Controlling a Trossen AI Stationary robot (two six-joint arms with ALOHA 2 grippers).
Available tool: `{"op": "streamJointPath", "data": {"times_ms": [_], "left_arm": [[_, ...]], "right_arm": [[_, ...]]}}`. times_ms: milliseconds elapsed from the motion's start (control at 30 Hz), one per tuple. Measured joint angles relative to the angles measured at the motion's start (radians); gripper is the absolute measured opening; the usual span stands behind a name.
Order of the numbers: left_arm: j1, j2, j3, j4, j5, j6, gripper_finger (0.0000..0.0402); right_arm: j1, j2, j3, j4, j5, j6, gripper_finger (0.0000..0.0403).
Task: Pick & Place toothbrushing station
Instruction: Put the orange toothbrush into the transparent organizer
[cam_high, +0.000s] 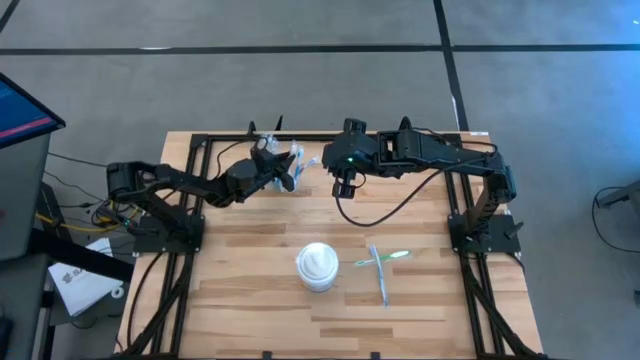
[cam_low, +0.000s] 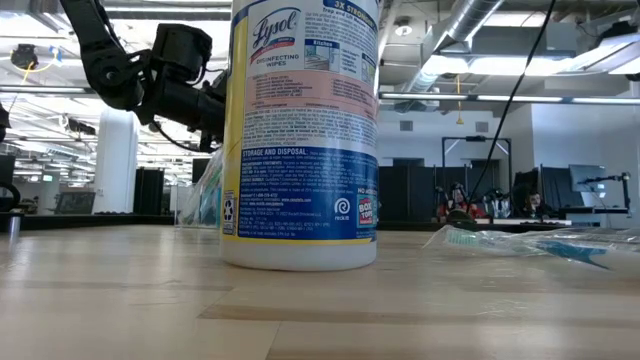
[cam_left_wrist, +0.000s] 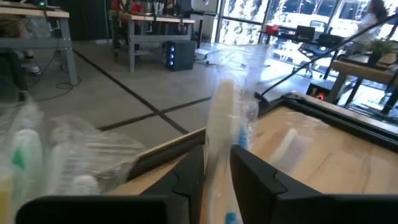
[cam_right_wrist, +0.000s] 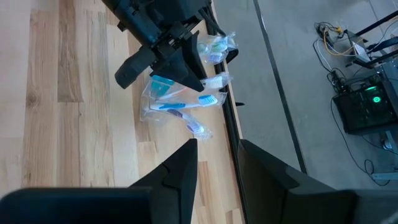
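Note:
A heap of clear-wrapped toothbrushes and small tubes (cam_high: 296, 156) lies at the table's far edge; it also shows in the right wrist view (cam_right_wrist: 180, 102). I cannot make out clear cups in it. My left gripper (cam_high: 280, 168) is over this heap, shut on one wrapped toothbrush (cam_left_wrist: 219, 118). More clear-wrapped pieces with green and white (cam_left_wrist: 28, 155) lie beside it. My right gripper (cam_high: 345, 188) hovers open and empty to the right of the heap, its fingers (cam_right_wrist: 180, 168) above bare wood. My left gripper pinches a pale toothbrush in its clear wrapper (cam_left_wrist: 217, 146) between its two fingers. The brush lies along the fingers and sticks out past their tips toward the table's far edge. Whether it is clear of the table, I cannot tell.
A squat white wipes tub (cam_high: 318, 266) stands mid-table toward the near edge and fills the low view (cam_low: 300, 130). A green and a blue wrapped toothbrush (cam_high: 382, 262) lie crossed to its right. A black frame rail (cam_right_wrist: 227, 118) runs along the far edge.

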Motion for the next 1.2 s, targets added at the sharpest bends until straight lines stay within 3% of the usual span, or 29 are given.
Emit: {"op": "streamJointPath", "data": {"times_ms": [400,1200], "left_arm": [[0.0,0.0,0.0,-0.133,-0.009,-0.039,0.001],[-0.003,-0.03,-0.001,-0.15,-0.006,-0.046,0.0096]], "right_arm": [[0.0,0.0,0.0,0.007,0.0,0.0,0.0107],[0.0,0.0,0.0,0.013,0.0,0.001,0.0107]]}}
